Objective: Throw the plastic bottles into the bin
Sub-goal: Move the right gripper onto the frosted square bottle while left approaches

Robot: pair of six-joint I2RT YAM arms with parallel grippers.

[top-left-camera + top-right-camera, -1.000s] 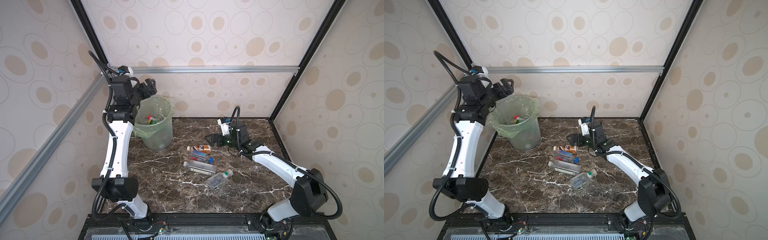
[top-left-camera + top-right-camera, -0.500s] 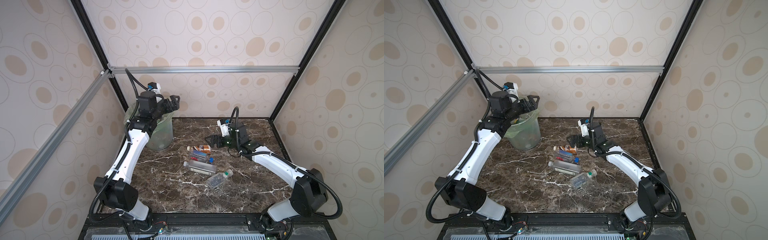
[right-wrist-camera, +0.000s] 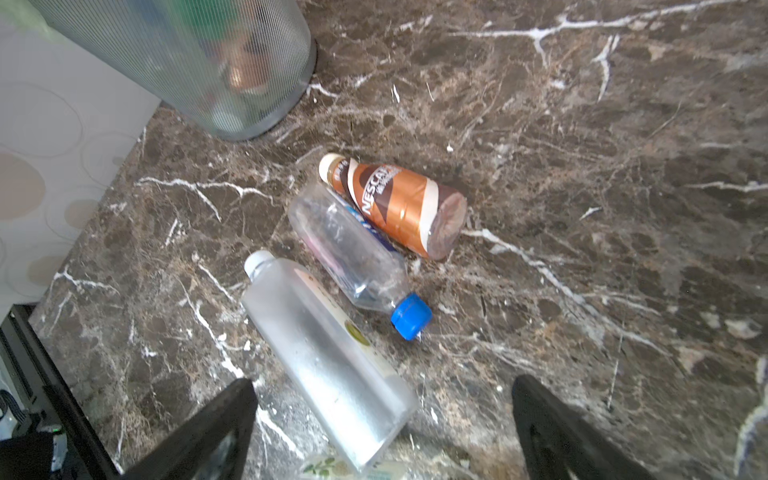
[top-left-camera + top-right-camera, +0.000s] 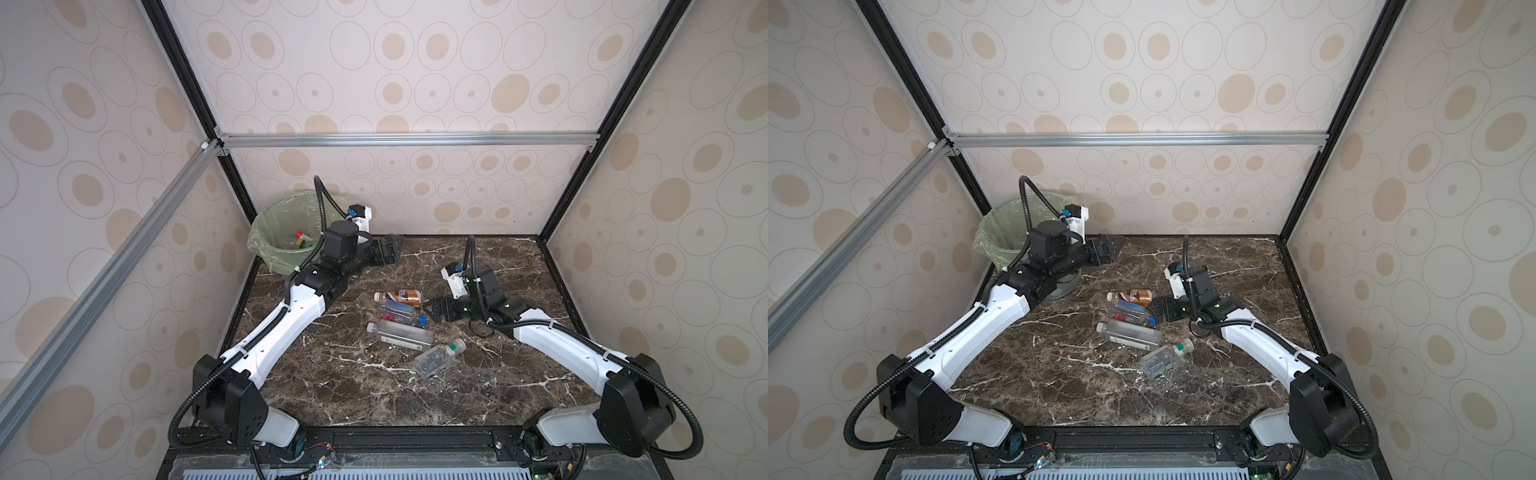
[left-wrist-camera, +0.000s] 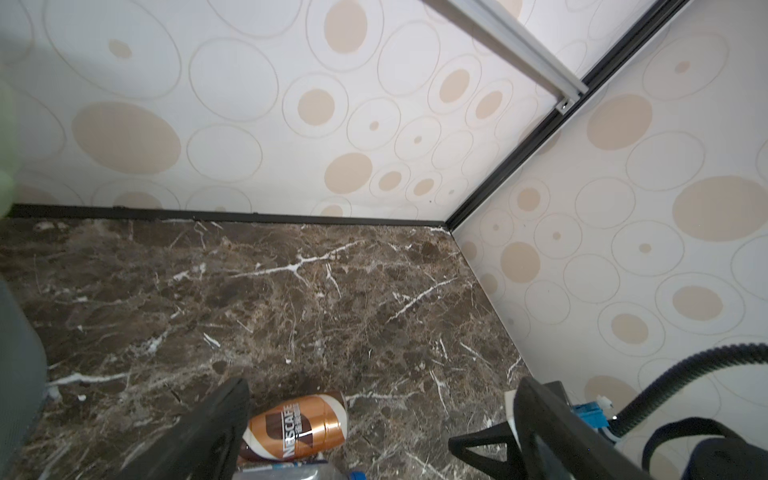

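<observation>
On the dark marble tabletop (image 4: 340, 395), clear plastic bottles (image 4: 401, 336) beside a brown-labelled bottle (image 4: 402, 296).

Soft, even light fills my workspace, bright in every view, leaving only faint shadows on the marble table (image 4: 374, 395). In my right wrist view the bin (image 3: 187, 62) looks blurred while the bottles (image 3: 345, 249) are sharp, with mild glare on the clear plastic; my left wrist view has a green smear at one edge.
</observation>
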